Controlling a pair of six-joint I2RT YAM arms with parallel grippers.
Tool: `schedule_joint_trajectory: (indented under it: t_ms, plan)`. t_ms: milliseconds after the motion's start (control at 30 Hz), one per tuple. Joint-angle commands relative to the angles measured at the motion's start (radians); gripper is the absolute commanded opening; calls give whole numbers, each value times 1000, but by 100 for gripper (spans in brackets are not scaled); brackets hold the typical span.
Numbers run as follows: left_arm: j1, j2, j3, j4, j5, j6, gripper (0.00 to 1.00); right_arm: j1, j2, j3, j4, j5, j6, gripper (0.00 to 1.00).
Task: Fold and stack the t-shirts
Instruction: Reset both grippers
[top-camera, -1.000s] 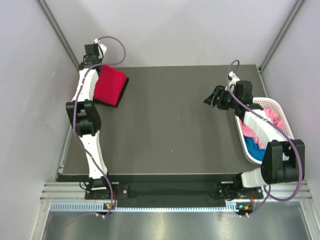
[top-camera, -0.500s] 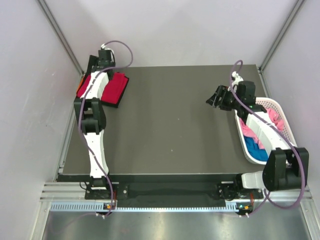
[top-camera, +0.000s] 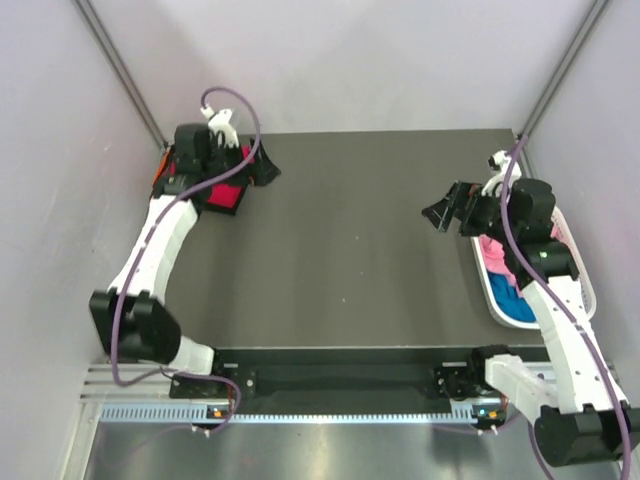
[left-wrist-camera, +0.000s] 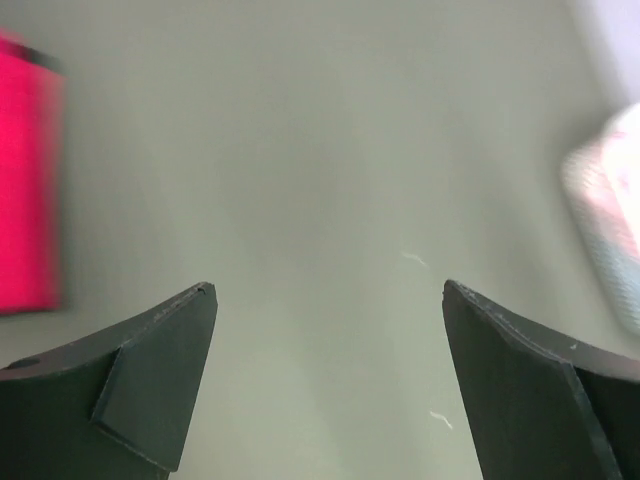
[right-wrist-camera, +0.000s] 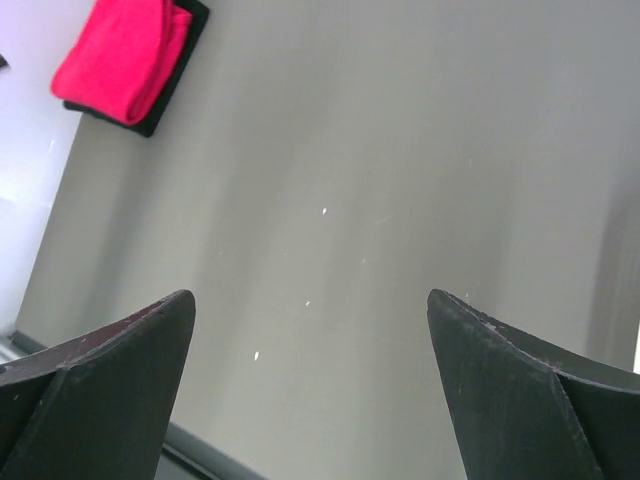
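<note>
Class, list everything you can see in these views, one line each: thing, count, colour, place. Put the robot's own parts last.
folded red cloth t-shirt: one, bright red, far left corner of the table, lying on the black one.
folded black cloth t-shirt: one, black, under the red one, only its edge showing.
white plastic lattice basket: one, white, right edge of the table.
pink cloth shirt: at least one, pink, crumpled in the basket.
blue cloth shirt: one, blue, in the basket's near end.
dark flat table: one, dark grey, under everything.
left gripper: one, black, open and holding nothing, by the red and black stack.
right gripper: one, black, open and holding nothing, above the table beside the basket.
</note>
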Motion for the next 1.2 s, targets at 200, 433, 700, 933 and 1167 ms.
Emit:
schedule_joint_trajectory:
  t_ms: [200, 433, 700, 933, 1167]
  plan:
    - [-182, -404, -498, 351, 338, -266, 99, 6, -172, -3, -80, -27, 103, 100]
    - [-185, -469, -487, 337, 334, -281, 99, 6, -258, -23, -81, -38, 122, 100]
    - [-184, -501, -464, 312, 316, -266, 99, 6, -293, -12, -89, -19, 111, 100]
    - [-184, -512, -490, 329, 292, -289, 99, 6, -292, -15, -84, -8, 108, 100]
    - [-184, -519, -507, 360, 282, -309, 99, 6, -275, -4, -60, 2, 120, 100]
